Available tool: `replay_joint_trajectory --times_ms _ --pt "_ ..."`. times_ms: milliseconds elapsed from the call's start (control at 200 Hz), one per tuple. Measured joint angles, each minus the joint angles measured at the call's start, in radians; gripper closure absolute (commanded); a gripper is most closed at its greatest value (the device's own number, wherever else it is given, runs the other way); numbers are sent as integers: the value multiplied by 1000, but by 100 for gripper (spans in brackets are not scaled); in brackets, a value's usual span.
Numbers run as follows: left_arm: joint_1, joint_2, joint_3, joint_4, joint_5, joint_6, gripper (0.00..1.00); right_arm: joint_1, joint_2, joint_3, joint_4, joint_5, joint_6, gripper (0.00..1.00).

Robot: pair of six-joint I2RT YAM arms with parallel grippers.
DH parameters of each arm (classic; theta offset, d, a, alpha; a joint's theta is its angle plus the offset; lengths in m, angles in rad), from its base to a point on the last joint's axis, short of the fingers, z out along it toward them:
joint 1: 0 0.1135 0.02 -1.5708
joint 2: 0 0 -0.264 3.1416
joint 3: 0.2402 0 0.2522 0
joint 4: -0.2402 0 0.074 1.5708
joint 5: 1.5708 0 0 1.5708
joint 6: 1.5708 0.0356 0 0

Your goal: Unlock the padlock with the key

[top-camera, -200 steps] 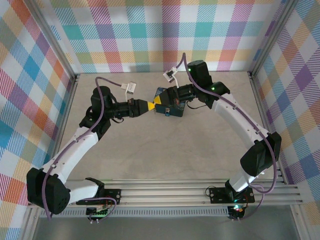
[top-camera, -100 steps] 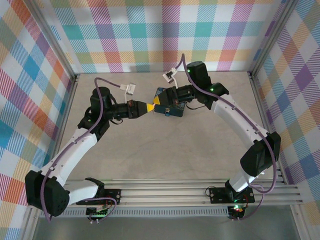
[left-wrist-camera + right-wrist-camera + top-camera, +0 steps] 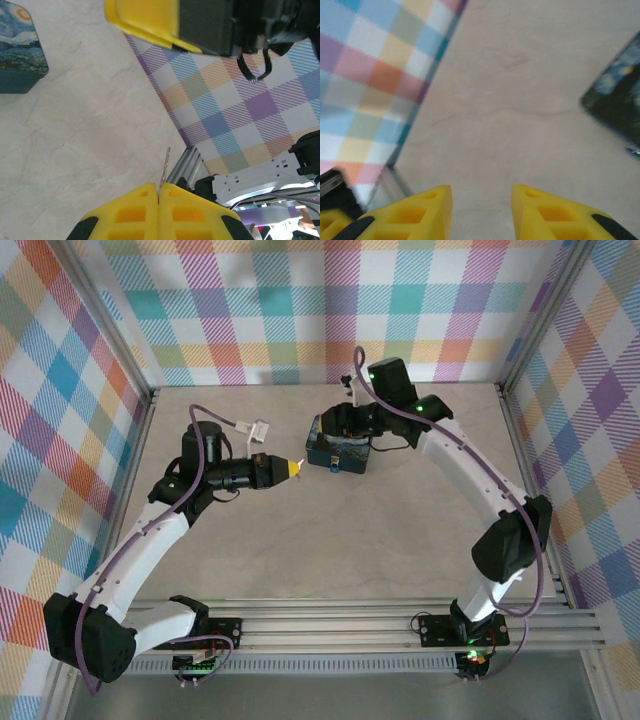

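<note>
The left hand is clamped on the key, whose thin blade sticks out from between the yellow fingers. It points across the bare surface toward the blue painted tin, near it but apart. The right hand hangs over that tin, spread apart and empty, and the small blue padlock hangs at the front of the tin. I judge the key secured and aimed, with insertion, turning and the shackle's release all left to do.
</note>
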Motion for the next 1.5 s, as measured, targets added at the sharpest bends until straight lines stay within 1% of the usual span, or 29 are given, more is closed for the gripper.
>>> replay_joint_trajectory --times_ms 115,230,375,515,625,700,785,935,1085,1155,1305,1500 --pt "0 12 0 -42 -21 26 100 0 92 76 -55 122 -29 62" --pt "0 40 0 -69 -37 47 100 3 217 173 -130 234 -69 63" --pt "0 77 0 -88 -48 58 100 7 394 336 -232 335 -117 63" --pt "0 115 0 -103 -60 70 100 9 567 530 -328 389 -169 62" --pt "0 131 0 -118 -76 77 100 9 673 655 -393 418 -218 61" --pt "0 137 0 -120 -86 79 100 9 716 698 -424 435 -251 60" --pt "0 140 1 -132 -102 92 100 9 733 702 -446 446 -282 60" --pt "1 144 13 -165 -130 111 100 9 735 644 -434 453 -328 61" --pt "1 144 17 -171 -147 121 100 9 667 527 -386 449 -355 61" --pt "2 143 17 -187 -167 124 100 9 616 433 -335 446 -362 61" --pt "2 127 17 -242 -216 139 100 9 462 164 -203 438 -383 63" --pt "2 48 -14 -248 -234 144 100 9 293 -114 -62 418 -414 65"
